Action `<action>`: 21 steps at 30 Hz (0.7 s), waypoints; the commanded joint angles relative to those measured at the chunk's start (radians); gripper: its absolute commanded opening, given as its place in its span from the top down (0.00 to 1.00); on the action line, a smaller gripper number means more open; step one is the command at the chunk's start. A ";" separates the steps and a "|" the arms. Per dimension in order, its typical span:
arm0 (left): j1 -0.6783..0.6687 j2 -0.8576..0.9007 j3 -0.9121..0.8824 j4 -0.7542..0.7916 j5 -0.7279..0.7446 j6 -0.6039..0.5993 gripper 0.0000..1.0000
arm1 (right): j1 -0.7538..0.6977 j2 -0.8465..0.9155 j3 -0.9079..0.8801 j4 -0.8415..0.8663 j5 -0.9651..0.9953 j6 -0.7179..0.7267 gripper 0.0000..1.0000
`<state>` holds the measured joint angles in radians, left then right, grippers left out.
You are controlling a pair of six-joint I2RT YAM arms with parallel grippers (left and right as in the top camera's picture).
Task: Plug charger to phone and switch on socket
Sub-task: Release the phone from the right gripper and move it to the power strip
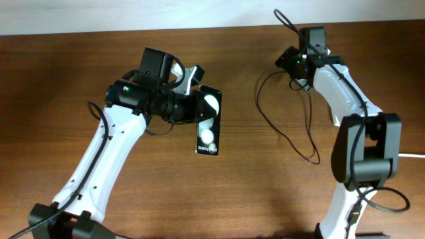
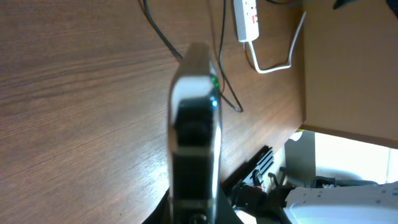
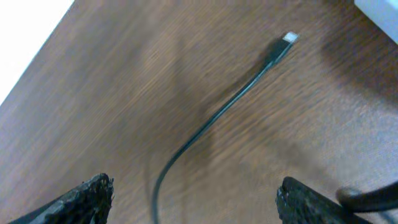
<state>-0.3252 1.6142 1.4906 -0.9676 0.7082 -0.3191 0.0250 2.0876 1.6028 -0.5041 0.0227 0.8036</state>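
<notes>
My left gripper (image 1: 198, 105) is shut on the phone (image 1: 208, 136), a black slab with two white round spots, held near its middle. In the left wrist view the phone (image 2: 195, 118) stands edge-on between the jaws (image 2: 196, 214). The socket (image 2: 247, 18) lies far off with its thick white cord (image 2: 277, 62); in the overhead view it is hidden under the right arm. The charger cable (image 1: 292, 143) loops over the table right of centre. My right gripper (image 1: 297, 70) is open (image 3: 199, 190) above the cable, whose connector tip (image 3: 288, 38) lies on the wood ahead.
A white edge (image 3: 380, 9) shows at the top right of the right wrist view. A piece of white cord (image 1: 415, 156) reaches the table's right edge. The table's far edge runs along the top of the overhead view.
</notes>
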 commanded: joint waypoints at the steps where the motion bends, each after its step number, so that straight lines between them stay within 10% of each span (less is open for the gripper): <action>1: -0.002 0.002 0.027 -0.008 0.016 -0.036 1.00 | -0.012 0.048 0.018 0.048 0.012 0.044 0.14; 12: -0.002 0.002 0.027 -0.019 -0.002 -0.036 1.00 | 0.001 0.154 0.018 0.113 -0.013 0.202 0.23; 17: -0.002 0.002 0.027 -0.019 -0.002 -0.035 1.00 | 0.003 0.160 0.018 0.139 -0.093 0.190 0.68; 21: -0.002 0.002 0.027 -0.019 -0.025 -0.035 1.00 | 0.037 0.159 0.018 0.148 -0.237 -0.126 0.90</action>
<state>-0.3252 1.6142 1.4906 -0.9874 0.6861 -0.3439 0.0280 2.2295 1.6032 -0.3607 -0.0818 0.9283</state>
